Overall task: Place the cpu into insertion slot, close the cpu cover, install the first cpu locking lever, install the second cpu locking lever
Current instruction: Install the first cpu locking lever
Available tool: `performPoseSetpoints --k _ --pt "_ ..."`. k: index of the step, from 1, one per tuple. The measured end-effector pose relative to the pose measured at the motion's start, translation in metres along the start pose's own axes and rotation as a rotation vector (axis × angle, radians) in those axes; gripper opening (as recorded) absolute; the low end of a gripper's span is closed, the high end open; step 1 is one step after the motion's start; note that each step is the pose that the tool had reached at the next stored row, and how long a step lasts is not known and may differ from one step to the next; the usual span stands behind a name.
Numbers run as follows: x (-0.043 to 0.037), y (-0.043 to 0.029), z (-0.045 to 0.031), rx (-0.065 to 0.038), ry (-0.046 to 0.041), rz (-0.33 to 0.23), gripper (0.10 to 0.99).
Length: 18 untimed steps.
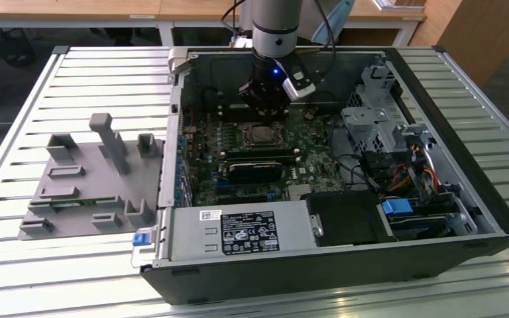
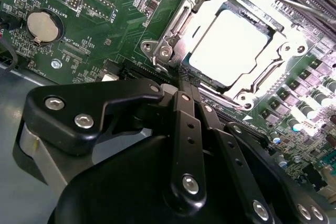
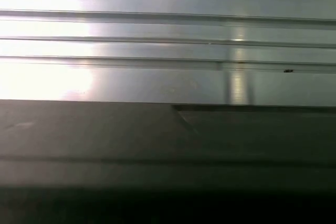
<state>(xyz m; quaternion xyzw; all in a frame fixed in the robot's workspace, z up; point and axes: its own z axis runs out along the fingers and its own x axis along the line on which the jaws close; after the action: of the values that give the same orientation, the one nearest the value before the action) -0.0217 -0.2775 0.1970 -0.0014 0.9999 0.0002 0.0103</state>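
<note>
CPU is sitting as a small pale-topped square inside the insertion slot in the exterior view, on the green motherboard of the open computer case. The gripper is hanging just above the slot, on the side away from the power supply. The case is lying on a ribbed metal table, with a grey fixture block beside the case.

In the second wrist view, the cpu is glaring silver-white within the window of the cpu cover, which is lying flat over the insertion slot. The fingers are standing closed together, gripping nothing, their tips just beside the cover's edge. A coin battery is lying well apart from the slot.

In the first wrist view, ribbed metal surface is showing beyond a dark edge.
</note>
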Motion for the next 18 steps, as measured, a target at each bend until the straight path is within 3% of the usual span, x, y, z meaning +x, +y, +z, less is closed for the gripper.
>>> performPoseSetpoints --k 3,8,12,18 --pt "0.0000 0.0004 0.0014 -0.001 0.0003 0.000 0.106" --pt "-0.0001 0.0004 0.0013 -0.021 0.0006 0.000 0.106" --pt "-0.0006 0.0010 0.0007 -0.028 -0.0005 0.001 0.106" --pt "-0.0009 0.0010 -0.0137 -0.028 -0.0005 0.001 0.106"
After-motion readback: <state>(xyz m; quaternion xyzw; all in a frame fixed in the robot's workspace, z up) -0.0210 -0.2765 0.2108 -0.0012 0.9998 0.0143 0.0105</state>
